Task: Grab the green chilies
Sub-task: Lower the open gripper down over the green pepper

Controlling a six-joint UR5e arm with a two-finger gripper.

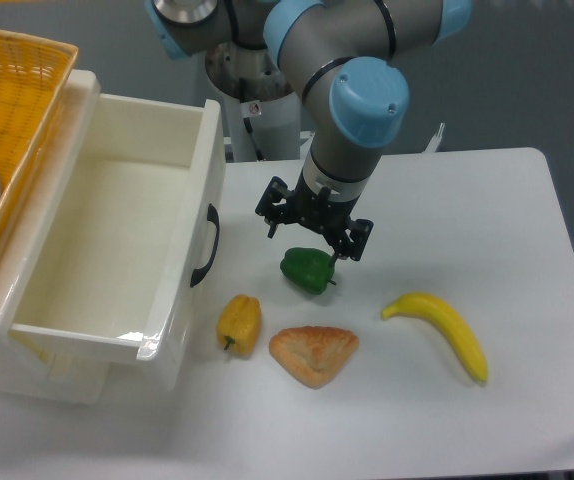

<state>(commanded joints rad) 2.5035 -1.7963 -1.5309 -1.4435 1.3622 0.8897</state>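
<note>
The green chilies point(307, 270) are one small glossy dark-green pepper-shaped toy lying on the white table point(467, 200), near its middle. My gripper point(312, 240) hangs directly above it, fingers pointing down and spread. The jaws stand open and hold nothing. The fingertip on the left of the image does not touch the toy; I cannot tell if the right one touches it, or how high the fingertips are relative to the toy's upper edge.
A yellow pepper point(239, 323) and a croissant point(313, 354) lie just in front of the green toy. A banana point(442, 327) lies to the right. An open white drawer point(117, 250) stands at the left, with a yellow basket point(12, 110) on top.
</note>
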